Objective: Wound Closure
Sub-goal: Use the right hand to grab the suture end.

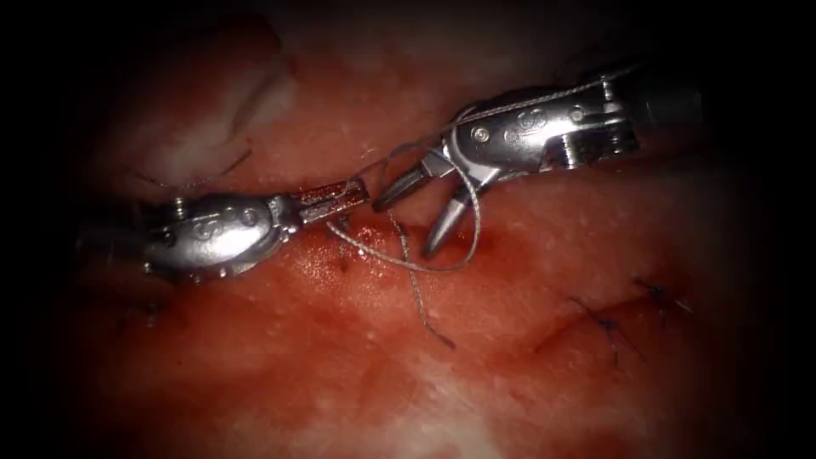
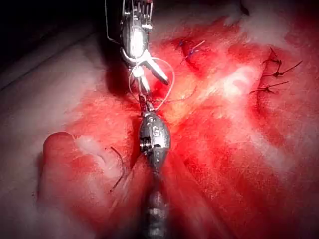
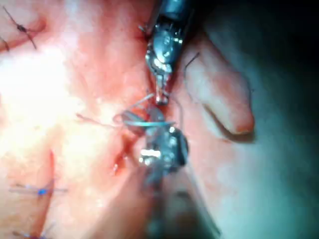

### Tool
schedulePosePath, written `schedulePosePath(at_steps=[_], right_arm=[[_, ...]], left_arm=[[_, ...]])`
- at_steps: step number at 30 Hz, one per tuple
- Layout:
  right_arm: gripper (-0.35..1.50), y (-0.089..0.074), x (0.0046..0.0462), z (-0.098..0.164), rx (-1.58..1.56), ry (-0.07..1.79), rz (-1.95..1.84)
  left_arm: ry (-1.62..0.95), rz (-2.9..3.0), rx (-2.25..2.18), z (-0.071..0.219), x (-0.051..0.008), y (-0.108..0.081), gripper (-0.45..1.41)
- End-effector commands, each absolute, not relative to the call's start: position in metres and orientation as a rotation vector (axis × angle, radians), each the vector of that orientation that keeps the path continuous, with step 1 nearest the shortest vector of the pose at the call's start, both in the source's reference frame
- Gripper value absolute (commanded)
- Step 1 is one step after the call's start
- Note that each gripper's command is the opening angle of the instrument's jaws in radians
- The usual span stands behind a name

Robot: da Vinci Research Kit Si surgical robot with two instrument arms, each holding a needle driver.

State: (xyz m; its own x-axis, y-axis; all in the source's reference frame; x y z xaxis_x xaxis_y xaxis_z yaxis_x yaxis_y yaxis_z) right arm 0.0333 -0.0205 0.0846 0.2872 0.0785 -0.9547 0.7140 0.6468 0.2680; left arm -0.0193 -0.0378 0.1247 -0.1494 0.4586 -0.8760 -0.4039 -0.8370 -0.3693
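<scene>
Endoscope view: left tool (image 1: 336, 202), jaws closed on the thread (image 1: 408, 265) at the cut (image 1: 357, 242). Right tool (image 1: 421, 212), jaws spread wide, holding nothing, thread looped around them. Piece of dark thread lying loose on the tissue (image 1: 340, 374), far left of the cut. Finished stitches (image 1: 633, 314) at right.

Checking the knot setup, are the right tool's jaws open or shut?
Open: the right tool has its jaws spread apart, thread looped around them.
</scene>
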Motion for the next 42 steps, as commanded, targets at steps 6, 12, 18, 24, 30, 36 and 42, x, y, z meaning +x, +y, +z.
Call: schedulePosePath(at_steps=[6, 12, 18, 24, 30, 36, 42], right_arm=[[0.24, -0.0208, 0.0337, 0.0832, 0.813, 1.24, -0.492], [0.24, -0.0219, 0.034, 0.0823, 0.866, 1.245, -0.526], [0.26, -0.0224, 0.0346, 0.0828, 0.893, 1.246, -0.556], [0.26, -0.0229, 0.0358, 0.0829, 0.878, 1.244, -0.548], [0.26, -0.0245, 0.0357, 0.0833, 0.928, 1.205, -0.624], [0.29, -0.0249, 0.0349, 0.0832, 0.953, 1.078, -0.728], [0.29, -0.025, 0.0343, 0.0832, 0.943, 0.986, -0.821]], left_arm=[[-0.071, 2.04, -1.564, 0.1263, -0.0194, -0.038, -0.45], [-0.066, 2.051, -1.557, 0.1275, -0.0199, -0.0371, -0.45], [-0.056, 2.053, -1.543, 0.1281, -0.0215, -0.0365, -0.45], [-0.064, 2.051, -1.546, 0.1279, -0.0217, -0.0361, -0.45], [-0.082, 2.046, -1.551, 0.1276, -0.0218, -0.0342, -0.45], [-0.088, 2.04, -1.547, 0.127, -0.022, -0.0335, -0.45], [-0.092, 2.038, -1.547, 0.1265, -0.0219, -0.0339, -0.45]])
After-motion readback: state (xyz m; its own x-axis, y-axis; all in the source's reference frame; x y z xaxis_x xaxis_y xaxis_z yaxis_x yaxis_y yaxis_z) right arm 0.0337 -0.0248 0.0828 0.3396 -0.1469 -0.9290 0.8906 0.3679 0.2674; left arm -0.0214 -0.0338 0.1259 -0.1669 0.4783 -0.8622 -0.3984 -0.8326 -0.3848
